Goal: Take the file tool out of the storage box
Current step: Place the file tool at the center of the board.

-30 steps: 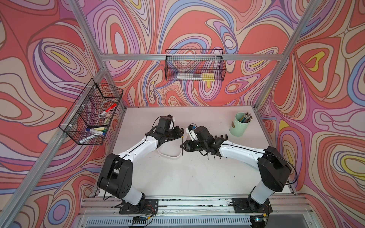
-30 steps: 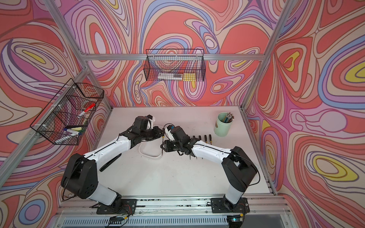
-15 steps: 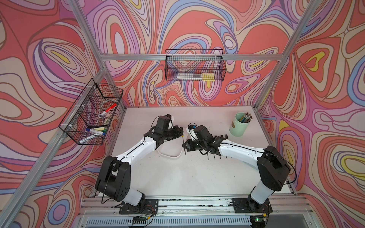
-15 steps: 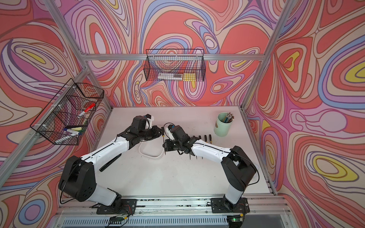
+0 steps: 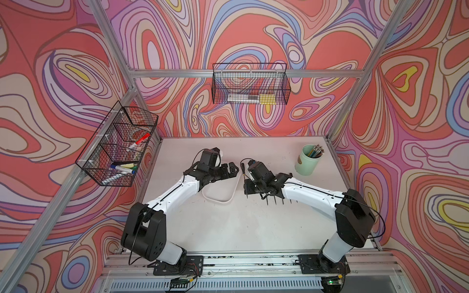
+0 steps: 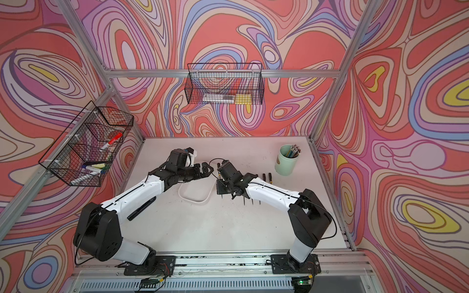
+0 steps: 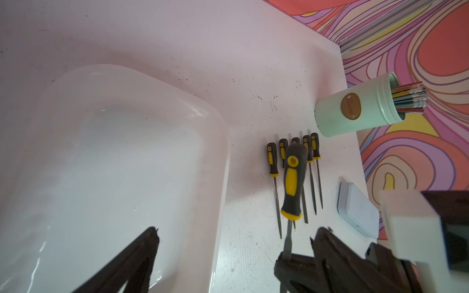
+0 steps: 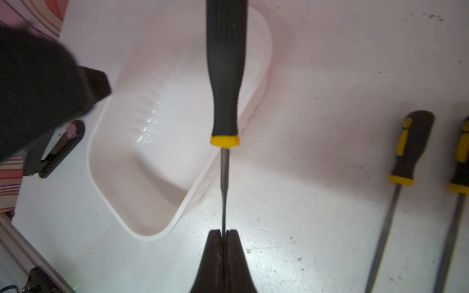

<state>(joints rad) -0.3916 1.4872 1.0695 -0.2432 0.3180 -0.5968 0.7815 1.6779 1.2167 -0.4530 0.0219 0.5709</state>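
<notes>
Clenching the file tool (image 8: 224, 76) by its thin shank in my right claw (image 8: 224, 232), left claw (image 7: 238, 229) gaping, I am risking the heavy handle swinging it loose

pencil cup (image 5: 307, 162): upright, back right of table (image 5: 228, 228) | back basket (image 5: 250, 86), side basket (image 5: 119, 144): wall-hung | pale tin (image 7: 357, 210): near cup

The left arm (image 5: 177, 190) and right arm (image 5: 312, 197) have smooth white links between bulky black joint housings. A thin black cable (image 5: 380, 220) runs along each white link and loops free at the shoulder. The left pincer (image 7: 237, 233) and right pincer (image 8: 224, 232) have black, tapering fingers (image 8: 215, 253).
</notes>
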